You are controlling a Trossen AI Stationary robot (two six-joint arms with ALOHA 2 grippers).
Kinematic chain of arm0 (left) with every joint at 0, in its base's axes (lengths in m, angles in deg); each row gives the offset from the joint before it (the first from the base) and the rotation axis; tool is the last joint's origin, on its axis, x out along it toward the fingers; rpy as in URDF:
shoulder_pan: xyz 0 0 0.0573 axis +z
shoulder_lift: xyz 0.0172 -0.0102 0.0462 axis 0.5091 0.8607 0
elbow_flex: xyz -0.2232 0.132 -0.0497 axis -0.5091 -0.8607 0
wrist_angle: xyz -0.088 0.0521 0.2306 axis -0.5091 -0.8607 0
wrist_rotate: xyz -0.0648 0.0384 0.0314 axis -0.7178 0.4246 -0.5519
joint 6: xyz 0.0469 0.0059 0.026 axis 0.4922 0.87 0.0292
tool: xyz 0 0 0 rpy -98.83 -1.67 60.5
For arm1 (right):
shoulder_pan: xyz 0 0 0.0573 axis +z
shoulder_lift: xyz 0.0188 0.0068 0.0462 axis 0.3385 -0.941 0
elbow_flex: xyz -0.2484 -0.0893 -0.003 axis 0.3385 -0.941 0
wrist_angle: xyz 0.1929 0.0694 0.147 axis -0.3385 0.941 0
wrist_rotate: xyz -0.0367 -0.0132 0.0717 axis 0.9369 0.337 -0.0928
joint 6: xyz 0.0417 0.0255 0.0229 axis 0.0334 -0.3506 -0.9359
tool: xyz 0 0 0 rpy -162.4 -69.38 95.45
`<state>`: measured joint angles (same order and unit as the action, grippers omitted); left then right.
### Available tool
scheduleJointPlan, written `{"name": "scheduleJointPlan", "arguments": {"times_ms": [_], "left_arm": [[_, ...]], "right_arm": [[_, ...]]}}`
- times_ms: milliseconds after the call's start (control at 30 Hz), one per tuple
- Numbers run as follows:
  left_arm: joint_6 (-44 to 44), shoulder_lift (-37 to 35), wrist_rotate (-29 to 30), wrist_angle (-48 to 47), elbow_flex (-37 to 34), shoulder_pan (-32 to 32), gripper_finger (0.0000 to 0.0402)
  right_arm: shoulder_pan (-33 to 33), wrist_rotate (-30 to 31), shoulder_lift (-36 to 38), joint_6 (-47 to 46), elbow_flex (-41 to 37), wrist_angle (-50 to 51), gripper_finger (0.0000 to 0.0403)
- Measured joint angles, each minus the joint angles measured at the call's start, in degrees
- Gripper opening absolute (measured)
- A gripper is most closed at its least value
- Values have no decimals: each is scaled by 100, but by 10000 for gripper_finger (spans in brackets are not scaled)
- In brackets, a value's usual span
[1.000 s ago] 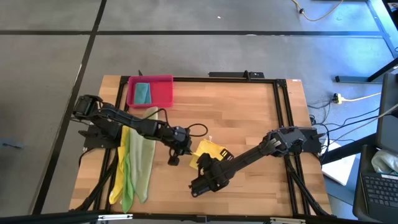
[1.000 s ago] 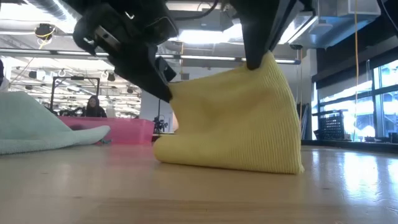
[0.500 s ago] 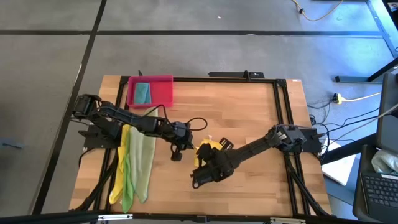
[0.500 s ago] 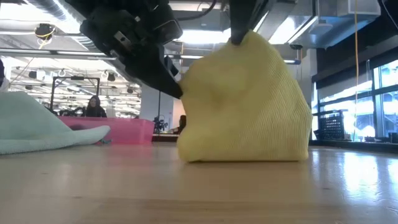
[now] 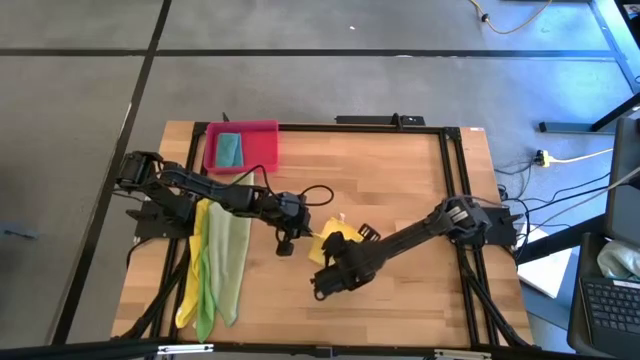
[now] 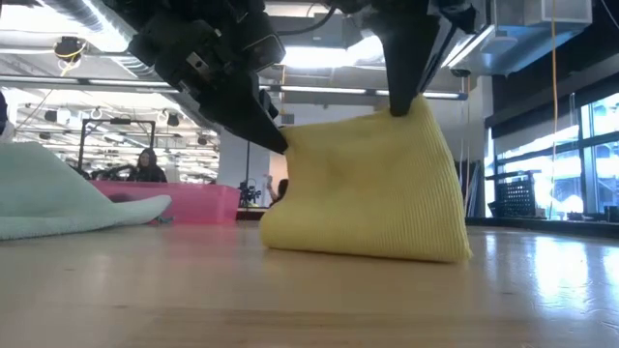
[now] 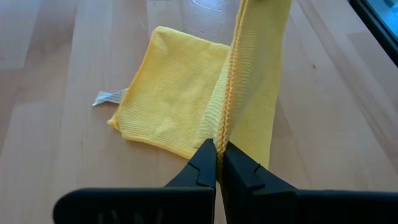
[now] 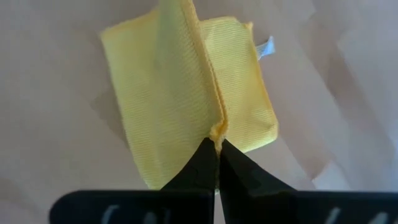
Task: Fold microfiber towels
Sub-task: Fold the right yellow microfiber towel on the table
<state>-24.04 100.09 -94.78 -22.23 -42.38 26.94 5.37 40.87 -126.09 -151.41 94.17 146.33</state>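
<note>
The yellow towel (image 6: 372, 188), pinched by left gripper (image 7: 219, 148) and right gripper (image 8: 216, 144), has been stretched wider again, so folding's underway.

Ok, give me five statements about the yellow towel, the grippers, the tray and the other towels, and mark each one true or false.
1. Both the left gripper and the right gripper are shut on the yellow towel. True.
2. The yellow towel lies completely flat on the table. False: its pinched edge is lifted.
3. The pink tray holds a teal towel. True.
4. The pink tray is empty. False: it holds the teal towel.
5. The pile of green and yellow towels lies under the right arm. False: it lies by the left arm.
</note>
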Motion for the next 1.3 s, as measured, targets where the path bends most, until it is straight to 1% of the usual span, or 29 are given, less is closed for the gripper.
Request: {"name": "scheduleJointPlan", "arguments": {"times_ms": [167,300,400,500,700,833,933,1033,1300], "left_arm": [[-1,0,-7,-30,0,-48,0],[0,0,-22,-22,0,-50,0],[4,0,-22,11,0,-46,0],[9,0,-7,114,8,-35,0],[7,2,148,527,9,-32,0],[17,45,179,659,9,29,0],[202,88,197,713,2,65,0],[295,255,195,893,7,109,0],[299,745,289,1198,11,184,0]], "right_arm": [[-148,-314,664,775,-803,-984,4],[-265,-660,1247,1142,-1722,-1805,4],[-295,-809,1601,1142,-2409,-2354,4],[-296,-838,1840,999,-2869,-2593,4],[-317,-812,2065,1048,-3232,-2605,6],[-398,-727,2102,1157,-3298,-2439,7],[-473,-582,2107,1247,-3300,-2322,6],[-566,-579,2107,1410,-3409,-2292,9],[-689,-559,2120,1452,-3925,-2484,10]]}}
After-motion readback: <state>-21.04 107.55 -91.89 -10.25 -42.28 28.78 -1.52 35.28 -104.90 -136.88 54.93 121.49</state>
